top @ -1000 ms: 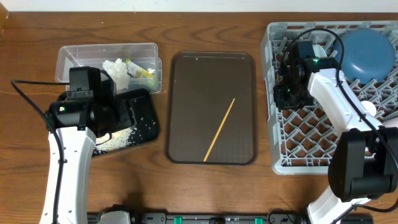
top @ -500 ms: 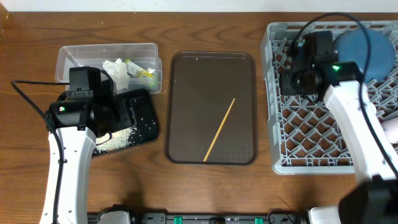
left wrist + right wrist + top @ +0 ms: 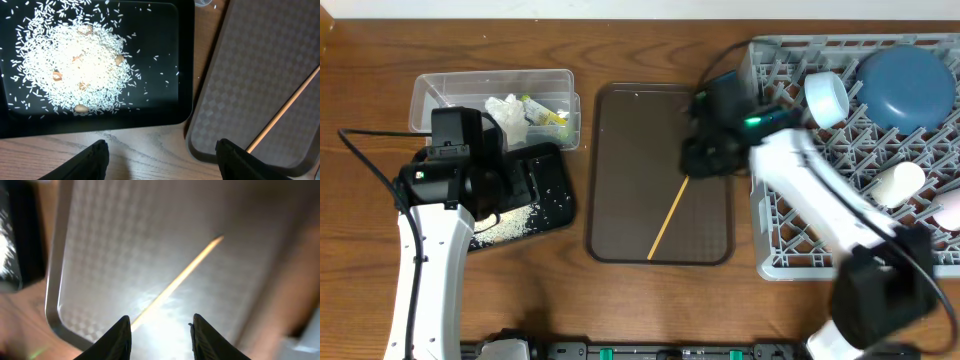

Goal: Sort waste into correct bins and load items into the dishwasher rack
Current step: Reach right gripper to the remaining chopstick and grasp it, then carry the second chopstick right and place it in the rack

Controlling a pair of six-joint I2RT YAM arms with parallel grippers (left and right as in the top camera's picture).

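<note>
The wooden chopstick [image 3: 672, 210] lies diagonally on the brown serving tray [image 3: 620, 130], its upper end toward 1 o'clock. The overhead view hides both sets of jaws; the wrist views expose them.

Right gripper [image 3: 160, 325]: released, empty, hanging above the chopstick.

Left gripper [image 3: 161, 150]: spread wide, empty, over the black tray [image 3: 185, 60].

Only the left wrist view shows the whole rice heap [image 3: 82, 65]. Only the overhead view shows the dishwasher rack [image 3: 790, 230] at 3 o'clock holding the dark blue plate [image 3: 905, 85], and the clear tub [image 3: 430, 95] at 10 o'clock holding the tissue [image 3: 510, 108].
</note>
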